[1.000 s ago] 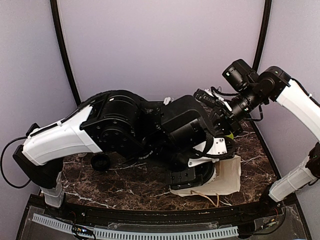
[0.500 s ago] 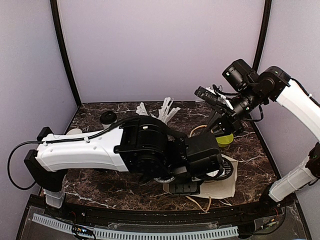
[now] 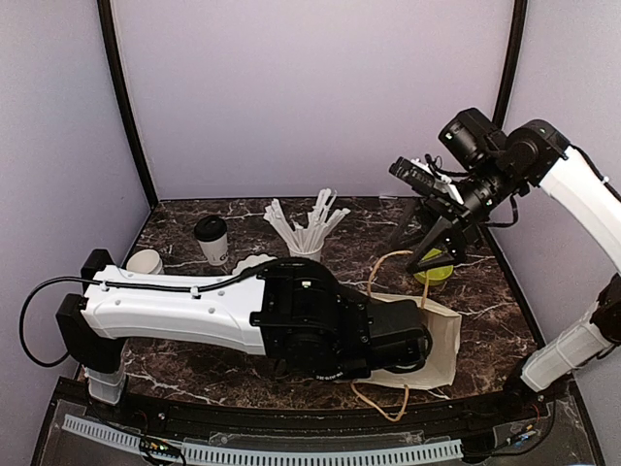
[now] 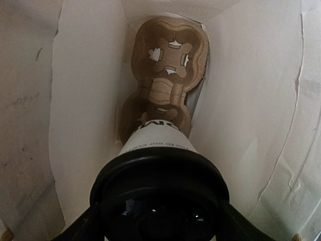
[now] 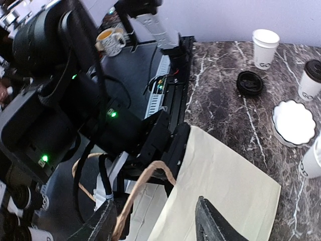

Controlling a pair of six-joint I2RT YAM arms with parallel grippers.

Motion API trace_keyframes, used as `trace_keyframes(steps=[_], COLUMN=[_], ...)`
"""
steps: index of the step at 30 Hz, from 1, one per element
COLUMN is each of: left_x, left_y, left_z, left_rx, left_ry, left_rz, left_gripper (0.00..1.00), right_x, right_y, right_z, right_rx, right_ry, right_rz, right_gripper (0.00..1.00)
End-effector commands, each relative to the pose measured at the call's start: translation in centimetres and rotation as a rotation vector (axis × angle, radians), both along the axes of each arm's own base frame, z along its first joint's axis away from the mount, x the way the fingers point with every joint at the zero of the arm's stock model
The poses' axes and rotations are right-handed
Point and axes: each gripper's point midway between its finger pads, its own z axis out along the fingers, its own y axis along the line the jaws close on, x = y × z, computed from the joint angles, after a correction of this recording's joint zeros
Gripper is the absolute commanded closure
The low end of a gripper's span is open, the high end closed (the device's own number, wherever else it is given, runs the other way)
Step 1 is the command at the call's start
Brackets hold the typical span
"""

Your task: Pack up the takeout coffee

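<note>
**Cup in bag, left hand gripping it**

The held coffee cup (image 4: 159, 186) is inside the white paper bag (image 3: 441, 335), black lid toward the wrist camera. Its base points at a brown cardboard carrier (image 4: 168, 65) deeper in the bag. The left hand (image 4: 159, 228) clamps the cup just under the lid, one finger on each side. The bag lies at 5 o'clock on the tabletop (image 3: 194, 364). The second coffee cup (image 3: 212, 239) stands upright at 10 o'clock, well apart. The right hand (image 5: 156, 208) hovers at 3 o'clock with fingers apart. The twine handle (image 5: 143, 183) runs between them, not pinched.
</note>
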Motion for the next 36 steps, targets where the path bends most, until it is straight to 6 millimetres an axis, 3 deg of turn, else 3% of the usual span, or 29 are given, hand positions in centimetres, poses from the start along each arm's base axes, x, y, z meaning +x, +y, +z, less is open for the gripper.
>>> trace_keyframes(steps=[1, 9, 12, 14, 17, 19, 26, 30, 36], left_x=[0.1, 0.1, 0.1, 0.1, 0.3, 0.4, 0.8, 1.0, 1.4], left_y=[0.1, 0.6, 0.6, 0.6, 0.6, 0.5, 0.5, 0.8, 1.1], left_z=[0.5, 0.0, 0.0, -0.1, -0.1, 0.0, 0.4, 0.7, 0.9], left_rx=[-0.029, -0.023, -0.032, -0.036, -0.037, -0.045, -0.071, -0.096, -0.109], left_ry=[-0.034, -0.035, -0.035, -0.039, -0.061, -0.071, -0.098, -0.119, -0.151], left_rz=[0.026, 0.049, 0.056, 0.056, 0.049, 0.044, 0.051, 0.056, 0.053], left_gripper=[0.50, 0.50, 0.50, 0.50, 0.50, 0.51, 0.51, 0.51, 0.51], right_x=[2.2, 8.8, 12.3, 15.4, 21.0, 23.5, 27.6, 27.7, 25.8], right_y=[-1.9, -4.9, -5.6, -5.9, -6.0, -5.9, -4.8, -3.8, -1.4], right_z=[1.3, 2.7, 2.9, 1.9, -2.5, -6.1, -15.7, -20.2, -25.3], right_rx=[0.031, 0.070, 0.085, 0.080, -0.017, -0.068, -0.219, -0.313, -0.411], right_ry=[-0.097, -0.200, -0.198, -0.161, -0.155, -0.124, 0.064, 0.128, 0.207], right_rz=[-0.060, -0.230, -0.319, -0.400, -0.550, -0.599, -0.634, -0.615, -0.542], right_gripper=[0.36, 0.30, 0.32, 0.36, 0.48, 0.53, 0.64, 0.66, 0.66])
